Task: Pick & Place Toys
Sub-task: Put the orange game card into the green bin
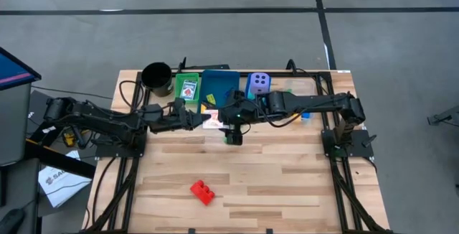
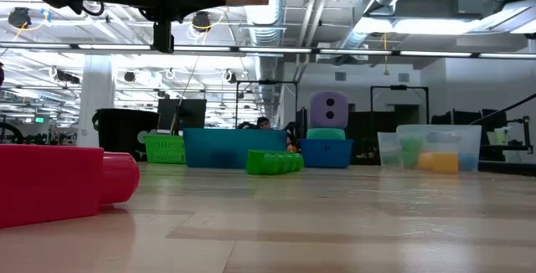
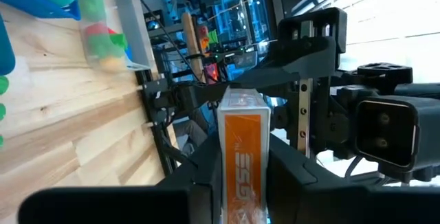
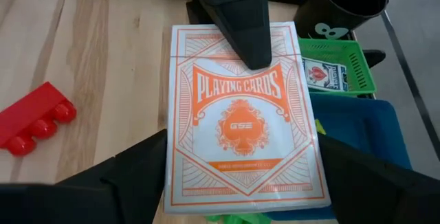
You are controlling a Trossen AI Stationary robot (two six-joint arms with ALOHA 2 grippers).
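Observation:
A white and orange playing-card pack [image 4: 244,114] hangs in mid-air between both grippers, above the table's middle [image 1: 212,120]. My left gripper [image 1: 203,119] comes in from the left and is shut on one short end. My right gripper [image 1: 228,115] comes in from the right and grips the other end. A red brick [image 1: 202,191] lies flat near the front edge. A green brick [image 2: 274,162] rests on the table below the grippers. A purple dice [image 1: 259,83] sits on a small blue tray [image 2: 327,151] at the back. My left gripper pinches the pack's two broad faces between its fingers at one short end [image 4: 206,52]; one finger [image 4: 240,25] lies on the printed face. The fingers reach in level from the table's left. The pack shows edge-on between them [image 3: 242,148], lifted clear of the table. My right gripper holds the pack by its two long edges [image 4: 172,169], near the end away from the left gripper. Its fingers [image 4: 124,183] slant down from the table's right, one on each edge. The pack lies printed face up, well clear of the table.
Along the back edge stand a black cup [image 1: 156,76], a green tray [image 1: 188,87] with another card pack, a blue tray [image 1: 220,87] and a clear tray [image 2: 427,147] with coloured pieces. Bare wood lies between the red brick and the grippers.

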